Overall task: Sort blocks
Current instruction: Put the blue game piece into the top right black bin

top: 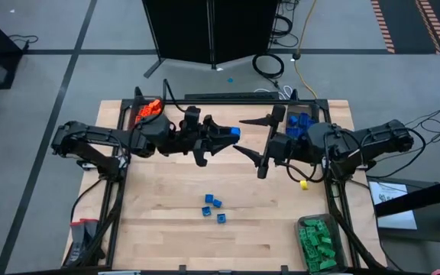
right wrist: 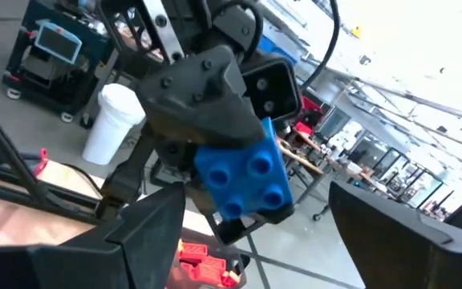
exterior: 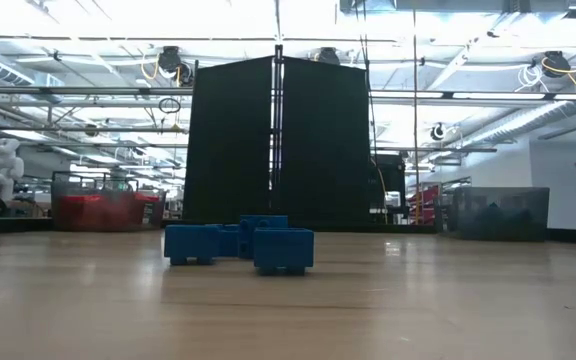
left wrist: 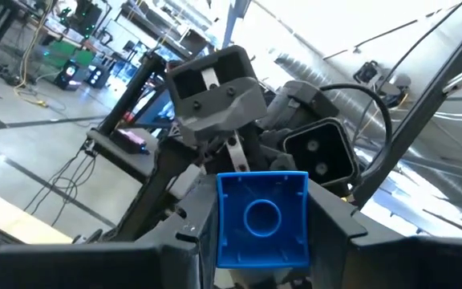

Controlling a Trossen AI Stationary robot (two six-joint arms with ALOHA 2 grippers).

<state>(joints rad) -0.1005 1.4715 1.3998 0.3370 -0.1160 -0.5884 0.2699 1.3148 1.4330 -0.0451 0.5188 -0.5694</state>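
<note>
A: What is the left gripper (left wrist: 263, 241) doing?

B: It is squeezing a blue block (left wrist: 261, 218) between its two fingers, up in the air over the middle of the table (top: 166, 229). The block is sitting right at its fingertips.

A: And the right gripper (top: 252, 153)?

B: It is pointing straight at the left one, with its fingers spread wide apart. The blue block (right wrist: 243, 181) is hanging just in front of that gap (not inside it yet).

A: So which step is this?

B: I think the left arm is passing the block across. The next move calls for the right fingers to slide around the block and pinch it. Only then should the left fingers let go, or the block is going to fall.

A: Where should it go?

B: Likely into the blue bin (top: 300, 126), just behind the right gripper.

A: How many blocks are waiting?

B: Four loose blue blocks (top: 213, 206) are lying on the table, below and between the two grippers. One yellow block (top: 304, 184) is lying near the right arm.

A: And farther off?

B: The orange bin (top: 148, 111) is sitting behind the left arm and the green bin (top: 321, 241) at the right arm's near corner. Those piles are too many to count.
</note>
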